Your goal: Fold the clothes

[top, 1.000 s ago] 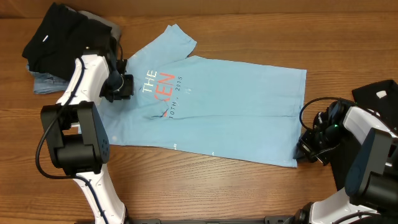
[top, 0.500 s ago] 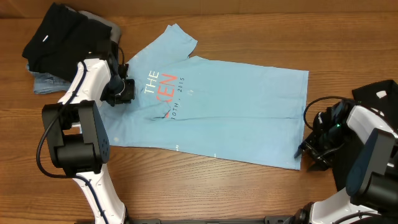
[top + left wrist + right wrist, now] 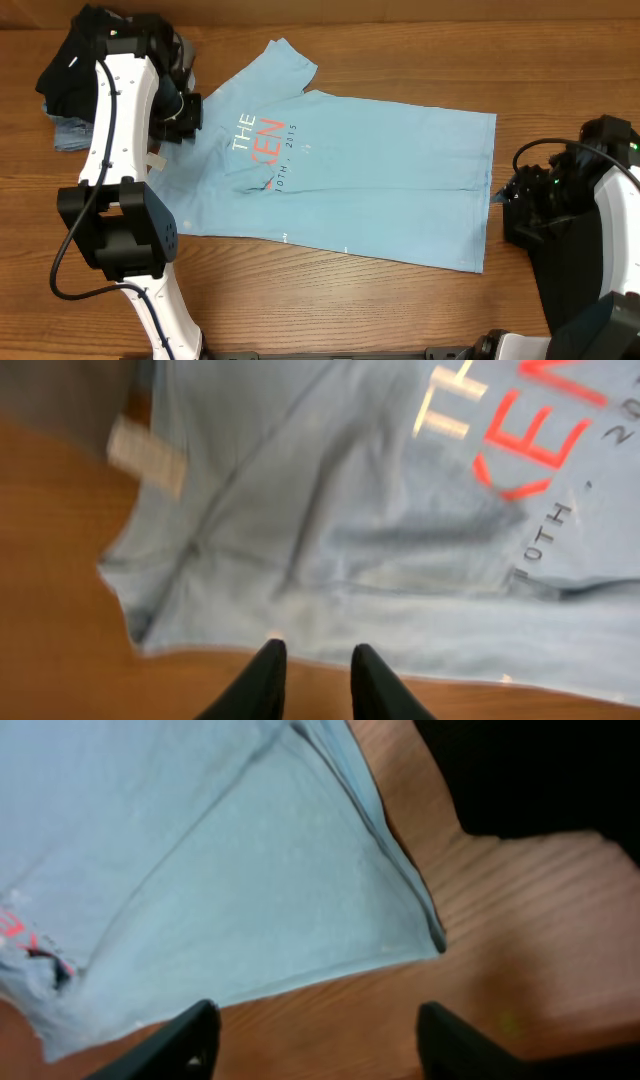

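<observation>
The light blue T-shirt [image 3: 370, 170] lies spread flat across the table, with its white and coral lettering [image 3: 258, 140] toward the left. My left gripper [image 3: 188, 110] hangs above the shirt's left edge. In the left wrist view its fingertips [image 3: 268, 660] stand a narrow gap apart over bare wood, with nothing between them. My right gripper [image 3: 510, 205] sits just off the shirt's right edge. Seen from the right wrist, its jaws are wide open over wood and empty, with the shirt's corner [image 3: 425, 935] just ahead of them. A black garment [image 3: 75, 60] with a white label lies at the back left.
A small pile sits at the back left under the black garment: denim-blue cloth [image 3: 70, 135] and grey cloth [image 3: 182, 45]. Dark cloth [image 3: 530, 770] lies on the table beside the right arm. The left arm's white links [image 3: 120, 110] rise over the shirt's left side.
The right gripper has opened, let go of the shirt's near right corner and drawn back to the right. The left arm has lifted and pulled back off the shirt toward the back left.
</observation>
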